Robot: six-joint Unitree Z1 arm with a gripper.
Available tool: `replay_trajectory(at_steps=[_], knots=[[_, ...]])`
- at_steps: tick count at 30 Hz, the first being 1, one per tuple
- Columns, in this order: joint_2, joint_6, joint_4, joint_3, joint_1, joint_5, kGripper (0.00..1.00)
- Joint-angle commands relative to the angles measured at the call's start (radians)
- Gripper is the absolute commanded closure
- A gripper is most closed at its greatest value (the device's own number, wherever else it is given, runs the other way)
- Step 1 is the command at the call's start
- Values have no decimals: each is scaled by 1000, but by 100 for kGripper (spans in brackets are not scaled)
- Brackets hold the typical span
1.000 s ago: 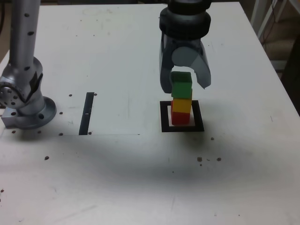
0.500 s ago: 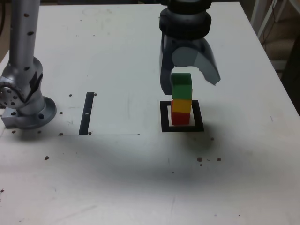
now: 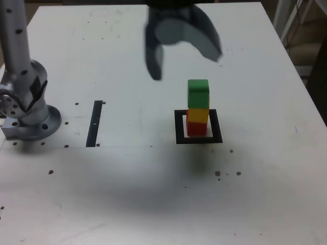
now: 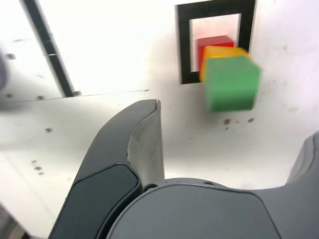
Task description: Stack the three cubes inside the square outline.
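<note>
Inside the square outline (image 3: pixel 179 127) the three cubes stand in one upright stack: red cube (image 3: pixel 196 128) at the base, yellow cube (image 3: pixel 197 115) on it, green cube (image 3: pixel 198 93) on top. My gripper (image 3: pixel 186 66) hangs open above the stack and toward the exterior view's left, touching none of the cubes. From the wrist view I look down on the green cube (image 4: pixel 232 82), with the yellow cube (image 4: pixel 219 52) and red cube (image 4: pixel 213 42) peeking out beneath it inside the outline (image 4: pixel 183 50). The gripper (image 4: pixel 232 124) there holds nothing between its spread fingers.
The arm's grey base (image 3: pixel 28 115) stands at the exterior view's left. A thin black strip (image 3: pixel 95 122) lies between the base and the outline. Small dark specks (image 3: pixel 227 174) dot the white table in front of the stack. The table's edge (image 3: pixel 301 76) runs along the right.
The jaws opened and let go of the green cube, which stays on the stack. The gripper then rose and swung toward the exterior view's left.
</note>
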Motion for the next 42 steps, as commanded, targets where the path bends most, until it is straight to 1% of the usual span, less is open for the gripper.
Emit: replay_trajectory(at_steps=[1, 5, 10, 15, 20, 27, 32, 37, 42], knots=[[-59, 6, 23, 28, -3, 6, 0], [-172, 20, 41, 120, -3, 14, 0], [-295, 27, 32, 279, 2, 31, 1], [-358, 26, -1, 416, 10, 52, 1], [-403, 24, -61, 551, 19, 58, 1], [-422, 23, -143, 680, 26, 59, 1], [-424, 14, -177, 739, 28, 53, 0], [-422, 38, -232, 784, 28, 48, 0], [-392, 58, -237, 798, 28, 50, 0]])
